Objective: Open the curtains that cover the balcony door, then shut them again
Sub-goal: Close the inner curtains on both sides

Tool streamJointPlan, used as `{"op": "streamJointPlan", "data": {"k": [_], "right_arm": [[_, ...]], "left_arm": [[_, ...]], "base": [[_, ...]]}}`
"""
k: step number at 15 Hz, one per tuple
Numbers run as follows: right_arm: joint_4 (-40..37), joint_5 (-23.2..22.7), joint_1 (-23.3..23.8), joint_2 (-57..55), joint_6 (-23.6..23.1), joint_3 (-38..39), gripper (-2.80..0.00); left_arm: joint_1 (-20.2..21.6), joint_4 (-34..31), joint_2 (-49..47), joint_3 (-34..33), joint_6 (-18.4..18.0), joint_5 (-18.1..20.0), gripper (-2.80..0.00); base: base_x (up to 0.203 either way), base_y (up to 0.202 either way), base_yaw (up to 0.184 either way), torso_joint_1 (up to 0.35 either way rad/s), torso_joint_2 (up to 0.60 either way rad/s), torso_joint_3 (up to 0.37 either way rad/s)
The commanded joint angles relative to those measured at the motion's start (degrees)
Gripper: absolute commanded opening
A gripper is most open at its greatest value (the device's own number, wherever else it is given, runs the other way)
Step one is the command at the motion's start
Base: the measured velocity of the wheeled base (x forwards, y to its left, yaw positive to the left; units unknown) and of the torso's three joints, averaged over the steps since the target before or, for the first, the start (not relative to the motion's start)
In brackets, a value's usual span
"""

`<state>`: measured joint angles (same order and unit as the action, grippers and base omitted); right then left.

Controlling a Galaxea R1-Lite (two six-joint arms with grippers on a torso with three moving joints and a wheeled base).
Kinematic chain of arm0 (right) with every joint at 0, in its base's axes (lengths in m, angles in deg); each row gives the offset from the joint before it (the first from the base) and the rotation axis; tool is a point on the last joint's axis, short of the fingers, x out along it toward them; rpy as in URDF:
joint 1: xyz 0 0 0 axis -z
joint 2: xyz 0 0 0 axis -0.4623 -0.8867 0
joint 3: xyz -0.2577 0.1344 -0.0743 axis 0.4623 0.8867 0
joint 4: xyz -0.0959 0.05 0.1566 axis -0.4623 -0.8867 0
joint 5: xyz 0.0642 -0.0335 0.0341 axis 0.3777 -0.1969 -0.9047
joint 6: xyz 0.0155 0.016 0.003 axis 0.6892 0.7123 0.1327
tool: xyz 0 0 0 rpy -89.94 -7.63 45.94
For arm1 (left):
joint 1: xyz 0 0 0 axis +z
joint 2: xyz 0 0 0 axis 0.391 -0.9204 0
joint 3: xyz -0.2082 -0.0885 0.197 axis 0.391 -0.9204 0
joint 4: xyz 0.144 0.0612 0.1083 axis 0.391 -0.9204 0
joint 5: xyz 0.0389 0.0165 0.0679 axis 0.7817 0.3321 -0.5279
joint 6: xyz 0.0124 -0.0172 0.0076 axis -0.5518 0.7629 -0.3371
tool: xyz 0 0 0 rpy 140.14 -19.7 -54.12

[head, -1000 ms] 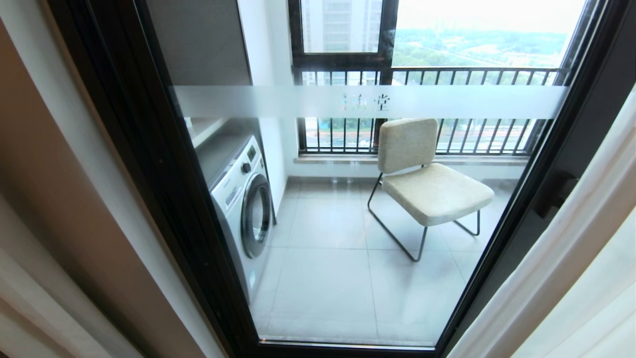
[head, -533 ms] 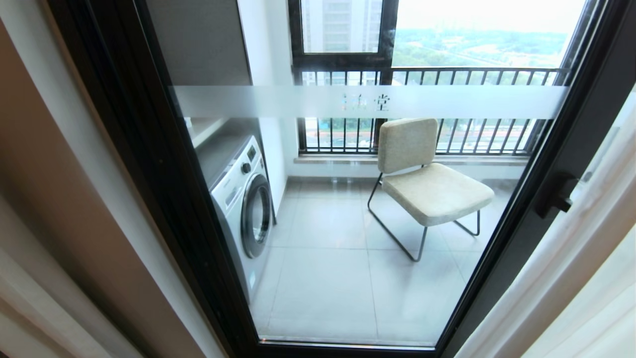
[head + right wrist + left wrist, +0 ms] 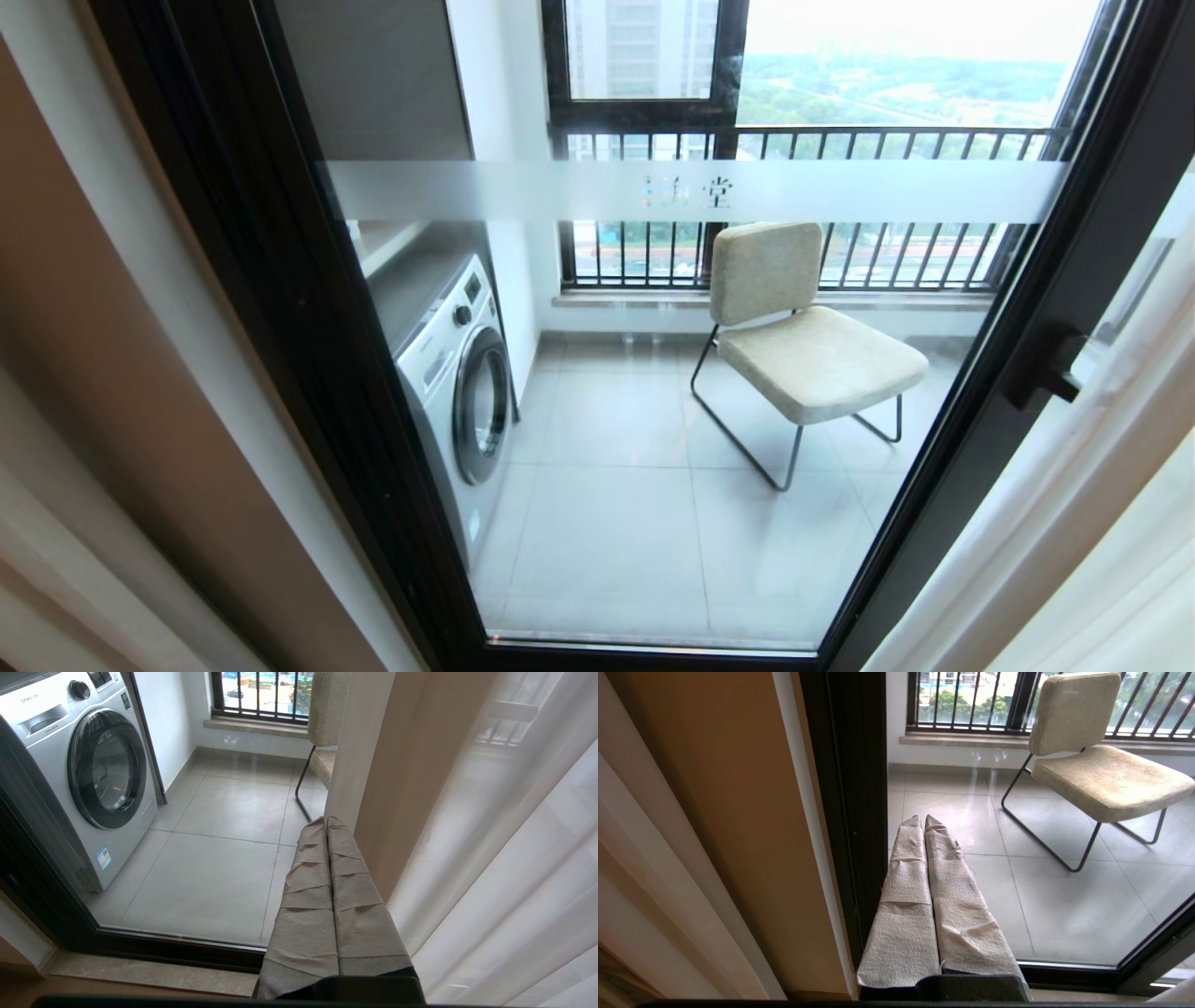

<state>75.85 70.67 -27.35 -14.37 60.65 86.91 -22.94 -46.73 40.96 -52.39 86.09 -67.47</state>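
Note:
The balcony door (image 3: pixel 616 523) fills the head view: clear glass in a thick black frame, with a frosted band (image 3: pixel 523 191) and a black handle (image 3: pixel 1046 369). The curtains are drawn aside: a beige drape (image 3: pixel 112 373) on the left and a white sheer (image 3: pixel 1102 523) on the right. Neither gripper appears in the head view. My left gripper (image 3: pixel 923 819) is shut and empty, low by the door's black frame (image 3: pixel 850 812), next to the beige drape (image 3: pixel 714 812). My right gripper (image 3: pixel 325 820) is shut and empty beside a beige drape (image 3: pixel 402 779) and the sheer (image 3: pixel 514 882).
Behind the glass stand a washing machine (image 3: pixel 457 373) on the left and a beige cushioned chair (image 3: pixel 803 345) on a thin metal frame. A barred railing (image 3: pixel 840 252) and windows close the balcony's far side. A stone sill (image 3: pixel 154 973) runs along the door's foot.
The sheer's edge on the right has drifted further right, uncovering more of the door handle and a strip of glass beyond it. Neither gripper has moved.

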Motion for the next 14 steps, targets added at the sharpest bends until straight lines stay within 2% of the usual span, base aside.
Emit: {"op": "streamJointPlan", "data": {"k": [1,14], "right_arm": [[0.0,0.0,0.0,0.0,0.0,0.0,-2.80],[0.0,0.0,0.0,0.0,-0.1,0.0,-2.80]], "left_arm": [[0.0,0.0,0.0,0.0,0.0,0.0,-2.80],[0.0,0.0,0.0,0.0,0.1,0.0,-2.80]], "base": [[0.000,0.000,0.000,0.000,0.00,0.000],[0.000,0.000,0.000,0.000,0.00,0.000]]}}
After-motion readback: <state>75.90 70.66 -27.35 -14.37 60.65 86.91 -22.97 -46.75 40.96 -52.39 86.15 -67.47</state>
